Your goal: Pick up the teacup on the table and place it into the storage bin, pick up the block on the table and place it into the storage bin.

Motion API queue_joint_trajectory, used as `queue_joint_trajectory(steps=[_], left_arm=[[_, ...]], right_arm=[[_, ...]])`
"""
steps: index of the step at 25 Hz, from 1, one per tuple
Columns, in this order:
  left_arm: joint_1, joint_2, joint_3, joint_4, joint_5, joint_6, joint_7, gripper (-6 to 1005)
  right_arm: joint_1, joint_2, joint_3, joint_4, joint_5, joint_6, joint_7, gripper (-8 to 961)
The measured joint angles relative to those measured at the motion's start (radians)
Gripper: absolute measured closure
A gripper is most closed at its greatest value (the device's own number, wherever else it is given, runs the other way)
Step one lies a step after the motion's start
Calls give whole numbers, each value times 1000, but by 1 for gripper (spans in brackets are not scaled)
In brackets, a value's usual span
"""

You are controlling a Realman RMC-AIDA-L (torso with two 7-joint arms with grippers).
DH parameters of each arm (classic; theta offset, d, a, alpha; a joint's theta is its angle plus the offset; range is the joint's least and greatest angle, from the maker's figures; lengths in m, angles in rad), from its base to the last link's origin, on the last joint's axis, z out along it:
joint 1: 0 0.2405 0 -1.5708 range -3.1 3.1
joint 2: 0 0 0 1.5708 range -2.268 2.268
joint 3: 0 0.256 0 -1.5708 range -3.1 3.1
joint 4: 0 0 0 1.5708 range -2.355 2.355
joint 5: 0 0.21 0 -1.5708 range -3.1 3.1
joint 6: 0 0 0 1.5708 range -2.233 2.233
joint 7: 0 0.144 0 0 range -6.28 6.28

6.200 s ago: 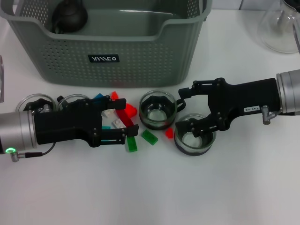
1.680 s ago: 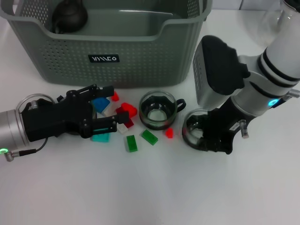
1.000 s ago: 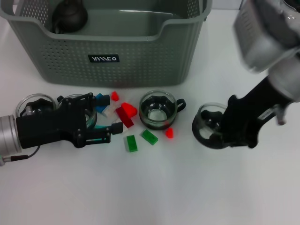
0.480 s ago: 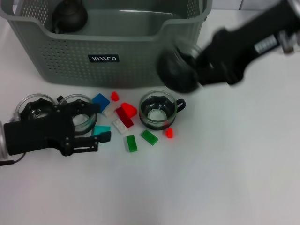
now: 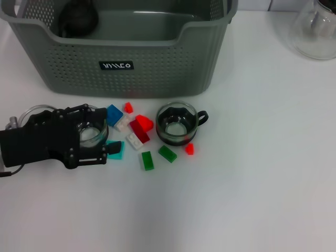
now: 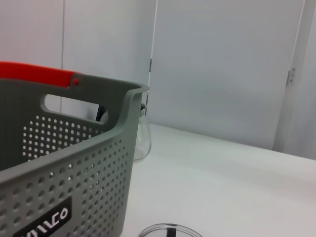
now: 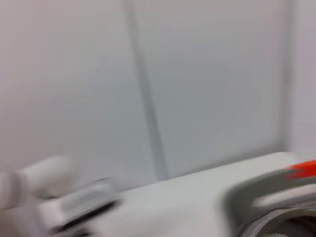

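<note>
The left gripper lies low over the white table at the near left, its black fingers pointing toward the scattered blocks. The fingers stand wide apart, and a teal block lies on the table below one of their tips; it is not held. Under the gripper's body lie two glass teacups, one partly hidden by the black housing, the other just behind it at the wrist side. Just ahead of the fingertips lie a blue block, a white block, dark red and bright red blocks, and two green blocks. Farther ahead stands another glass teacup, upright, its handle turned away from the gripper. Beyond the gripper stands the grey-green storage bin, with a dark round object in its far left corner. The right gripper appears in no view.
</note>
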Motion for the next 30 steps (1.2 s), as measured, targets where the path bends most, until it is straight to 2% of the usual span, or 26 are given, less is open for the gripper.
queue_joint_trajectory(steps=[2,4,9,14,16,20,30], left_arm=[[-5,-1,5,-3,4,-6,0,158],[-8,-1,8,-4,5,-9,0,159],[-9,0,5,-2,2,-4,0,159],[-10,0,1,-5,-2,0,0,159],[-10,-1,1,-5,-2,0,0,159],[-10,-3,1,-7,-3,0,1,158],[-11,-16,-1,-8,-4,-5,2,159]], right_arm=[[34,3,-17,27,-83,111,-11,894],[67,17,-50,63,-174,239,-19,894],[138,66,-171,236,-303,558,-53,893],[195,125,-275,425,-363,822,-138,892],[208,141,-338,481,-373,908,-160,892],[214,146,-431,529,-363,985,-158,891],[205,146,-473,606,-366,1009,-160,890]])
